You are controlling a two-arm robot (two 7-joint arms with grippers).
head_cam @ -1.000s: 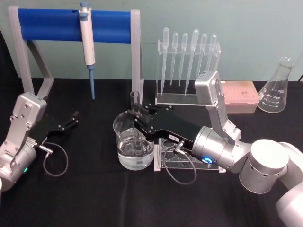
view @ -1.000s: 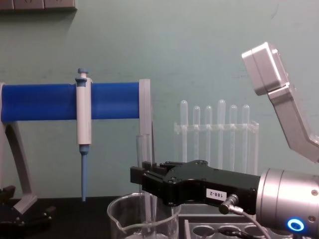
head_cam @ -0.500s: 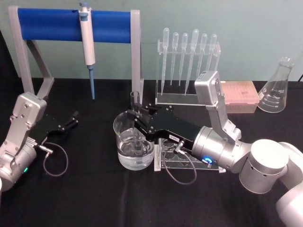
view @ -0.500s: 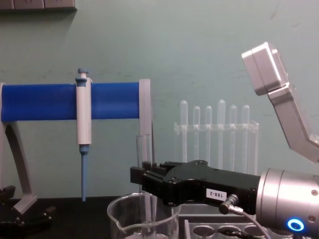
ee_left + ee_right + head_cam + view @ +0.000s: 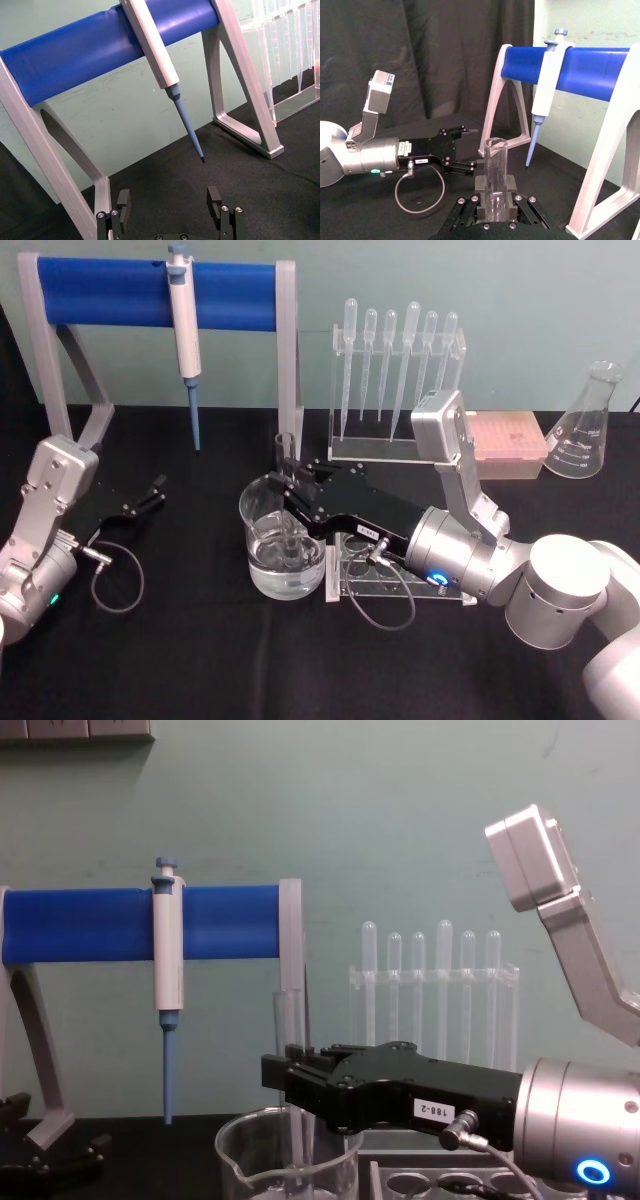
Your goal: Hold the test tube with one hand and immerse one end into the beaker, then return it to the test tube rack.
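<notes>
Head view: right gripper [image 5: 289,483] clamped on upright test tube [image 5: 287,502], lower end in beaker [image 5: 282,539] directly beneath; left gripper [image 5: 152,492] parked far aside, fingers spread

Rear wall [image 5: 400,820]: plain pale green, evenly lit, faint scuff marks. Grey fittings [image 5: 75,728] sit at the chest view's upper left edge, type indeterminate. Desk [image 5: 200,660] is covered edge to edge in black cloth. Black curtain [image 5: 445,55] hangs along the desk's left side, meeting the green wall.
</notes>
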